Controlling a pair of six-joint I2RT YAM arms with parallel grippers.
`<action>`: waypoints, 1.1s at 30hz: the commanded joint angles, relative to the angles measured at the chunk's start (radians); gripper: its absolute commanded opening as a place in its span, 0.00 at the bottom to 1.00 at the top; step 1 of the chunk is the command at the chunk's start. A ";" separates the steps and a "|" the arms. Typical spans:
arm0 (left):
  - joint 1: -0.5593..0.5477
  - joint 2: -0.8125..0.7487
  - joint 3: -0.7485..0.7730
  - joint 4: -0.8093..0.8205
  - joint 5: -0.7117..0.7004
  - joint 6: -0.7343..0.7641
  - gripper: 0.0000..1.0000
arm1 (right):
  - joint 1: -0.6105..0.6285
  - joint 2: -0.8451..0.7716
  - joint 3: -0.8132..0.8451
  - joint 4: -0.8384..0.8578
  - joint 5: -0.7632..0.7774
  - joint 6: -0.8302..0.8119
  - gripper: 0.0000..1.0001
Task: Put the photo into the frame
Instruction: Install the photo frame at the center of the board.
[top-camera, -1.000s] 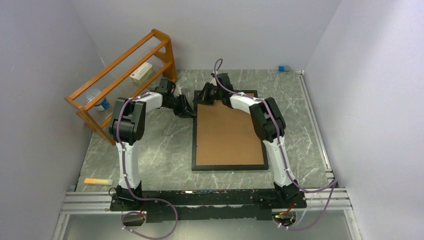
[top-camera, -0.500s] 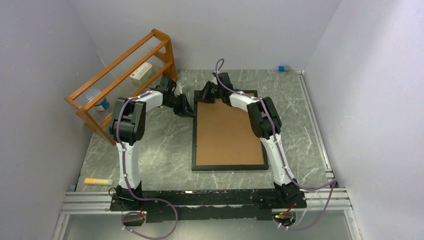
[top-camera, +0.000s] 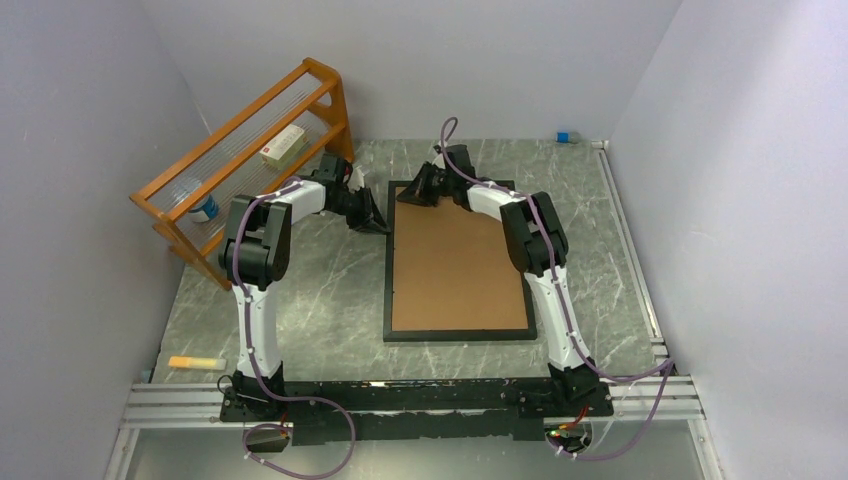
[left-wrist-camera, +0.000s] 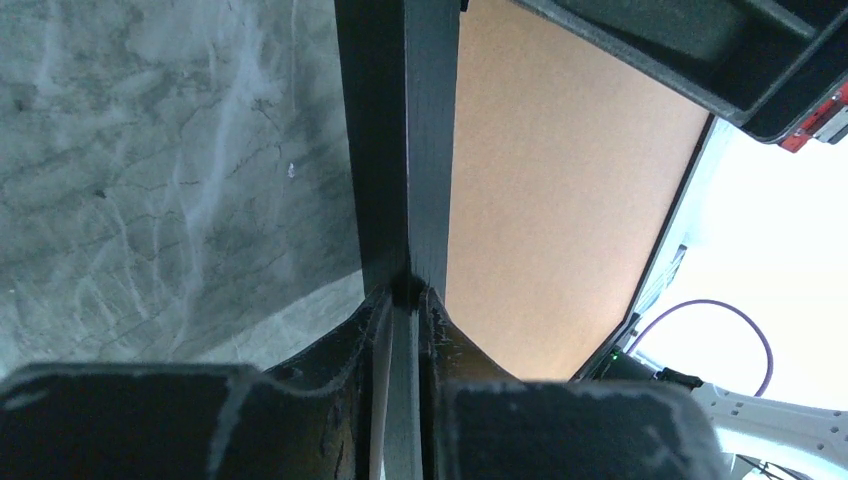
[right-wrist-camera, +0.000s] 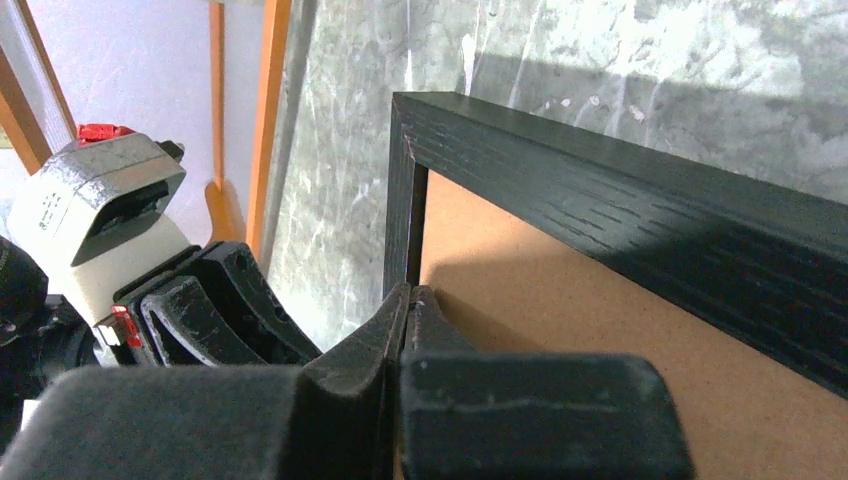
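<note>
- Top external view:
  - One frame (top-camera: 460, 335) lies face down on the surface (top-camera: 320, 300), its long axis running near to far.
  - One brown backing board (top-camera: 455, 270) fills the frame.
  - Both hands are at the frame's far-left corner. The left hand (top-camera: 375, 222) is just outside the left rail, and the right hand (top-camera: 413, 192) is over the far rail.
  - The right hand is the nearer to the far rail.
  - There are two arms.
  - One orange rack (top-camera: 240, 120) stands well off to the far left.
  - No photo shows here.
- Left wrist view:
  - The left hand (left-wrist-camera: 408, 300) straddles the frame's black left rail (left-wrist-camera: 400, 150), which runs straight away from it.
  - One finger (left-wrist-camera: 350, 345) is on the outer side and the other is on the board side.
  - They look pinched onto the rail.
  - The backing board (left-wrist-camera: 550, 200) lies to the right of the rail and the bare surface (left-wrist-camera: 150, 150) to the left.
- Right wrist view:
  - The right hand (right-wrist-camera: 408, 300) has its fingers pressed flat together with nothing between them.
  - Its tip sits at the inner corner, where the backing board (right-wrist-camera: 560, 320) meets the rail of the frame (right-wrist-camera: 620, 190).
  - I judge that the next move depends on that seam. The board has to be lifted at this corner while the left hand steadies the rail.
  - The photo is in none of the views, so I cannot tell where it is.
</note>
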 joint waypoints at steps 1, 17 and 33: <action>-0.006 0.090 -0.039 -0.114 -0.181 0.079 0.17 | -0.004 0.014 -0.050 -0.087 -0.017 -0.030 0.00; -0.005 0.092 -0.039 -0.119 -0.183 0.080 0.17 | -0.002 -0.087 -0.068 0.303 -0.101 0.125 0.00; -0.004 0.094 -0.039 -0.125 -0.189 0.082 0.17 | 0.024 0.027 0.055 0.054 -0.051 0.059 0.00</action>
